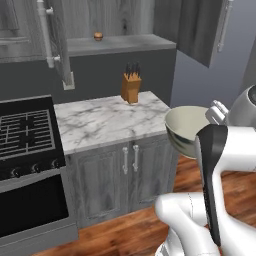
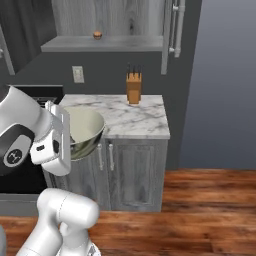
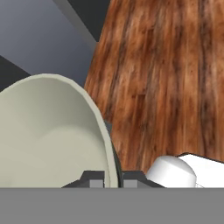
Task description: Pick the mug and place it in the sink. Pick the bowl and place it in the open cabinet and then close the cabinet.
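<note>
Hand view: gripper (image 3: pixel 113 178) pinches the bowl (image 3: pixel 52 131) rim.

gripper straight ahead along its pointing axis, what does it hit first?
Likely the wood floor. The gripper points down at it, jaws shut on the bowl rim; nothing else lies ahead, though depth is unclear.

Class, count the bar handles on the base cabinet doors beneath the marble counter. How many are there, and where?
2. Both stand upright at the seam where the two doors meet: the left-door handle and the right-door handle. The arm may hide more.
</note>
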{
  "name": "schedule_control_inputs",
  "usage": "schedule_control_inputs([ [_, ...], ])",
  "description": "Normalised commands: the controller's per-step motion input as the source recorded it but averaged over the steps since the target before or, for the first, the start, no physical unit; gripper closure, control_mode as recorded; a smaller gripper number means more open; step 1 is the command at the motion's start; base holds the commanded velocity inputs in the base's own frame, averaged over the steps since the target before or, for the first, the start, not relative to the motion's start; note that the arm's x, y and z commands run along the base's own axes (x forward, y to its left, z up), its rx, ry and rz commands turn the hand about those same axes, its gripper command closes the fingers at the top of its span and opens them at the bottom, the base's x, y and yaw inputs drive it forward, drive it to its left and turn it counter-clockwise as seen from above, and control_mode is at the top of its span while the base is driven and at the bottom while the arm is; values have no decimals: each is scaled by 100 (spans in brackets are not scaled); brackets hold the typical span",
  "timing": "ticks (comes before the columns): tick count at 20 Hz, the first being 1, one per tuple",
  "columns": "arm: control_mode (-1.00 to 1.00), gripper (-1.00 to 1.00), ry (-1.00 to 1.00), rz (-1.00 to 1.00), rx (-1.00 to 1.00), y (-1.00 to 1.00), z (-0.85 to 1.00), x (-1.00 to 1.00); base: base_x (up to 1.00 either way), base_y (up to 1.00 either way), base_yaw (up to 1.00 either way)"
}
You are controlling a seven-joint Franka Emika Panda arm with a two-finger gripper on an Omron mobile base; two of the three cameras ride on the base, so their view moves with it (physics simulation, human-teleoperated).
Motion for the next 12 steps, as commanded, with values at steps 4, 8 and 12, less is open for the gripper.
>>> schedule_control_inputs([
  [4, 100, 100, 0, 0, 0, 0, 0, 0, 0, -4, 10],
  [8, 100, 100, 0, 0, 0, 0, 0, 0, 0, -1, 18],
  [12, 100, 100, 0, 0, 0, 0, 0, 0, 0, -9, 22],
])
